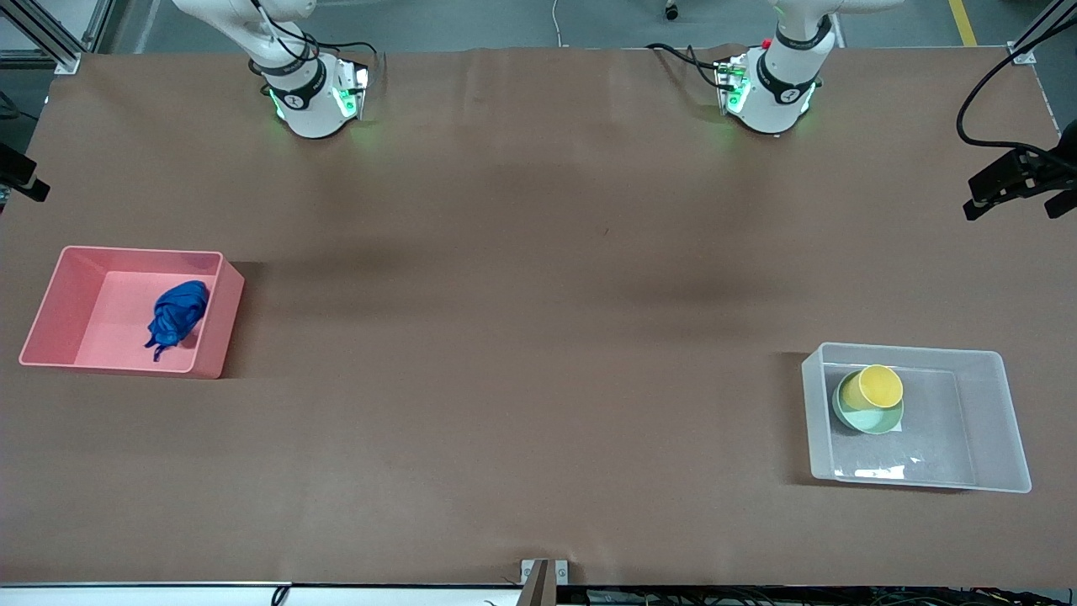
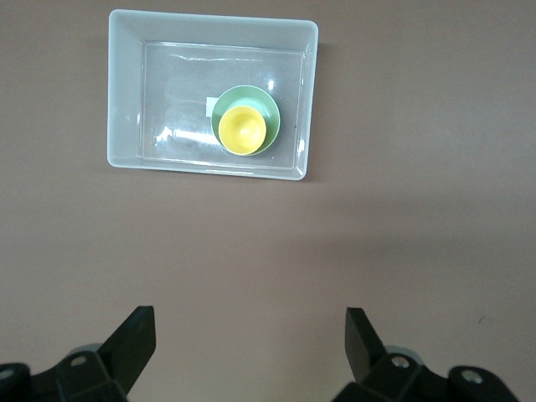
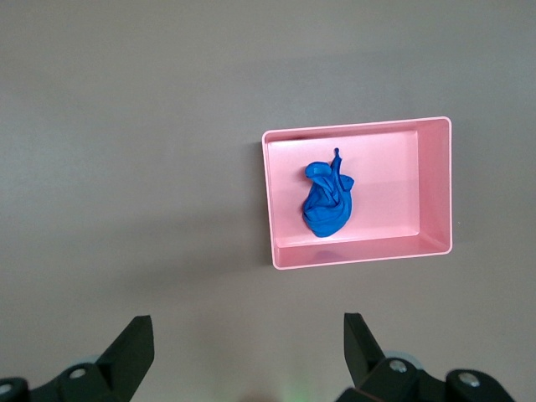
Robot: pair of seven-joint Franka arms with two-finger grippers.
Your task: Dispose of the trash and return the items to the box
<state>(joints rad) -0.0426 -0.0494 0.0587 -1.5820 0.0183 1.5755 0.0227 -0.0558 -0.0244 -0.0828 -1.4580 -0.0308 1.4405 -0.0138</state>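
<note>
The blue wad of trash [image 1: 177, 313] lies in the pink bin [image 1: 50, 307] at the right arm's end of the table; it also shows in the right wrist view [image 3: 327, 201]. The yellow cup [image 1: 878, 387] sits in the mint-green bowl [image 1: 867, 417] inside the clear plastic box [image 1: 1001, 421] at the left arm's end; the cup [image 2: 244, 131], bowl [image 2: 270, 105] and box [image 2: 126, 100] show in the left wrist view. My left gripper [image 2: 249, 339] is open and empty, high over bare table. My right gripper [image 3: 248, 339] is open and empty, high over bare table.
The brown table [image 1: 538, 337] stretches between the two bins. Both arm bases [image 1: 311, 93] [image 1: 770, 84] stand at the table's edge farthest from the front camera. My black left gripper [image 1: 1018, 181] juts in at the left arm's end.
</note>
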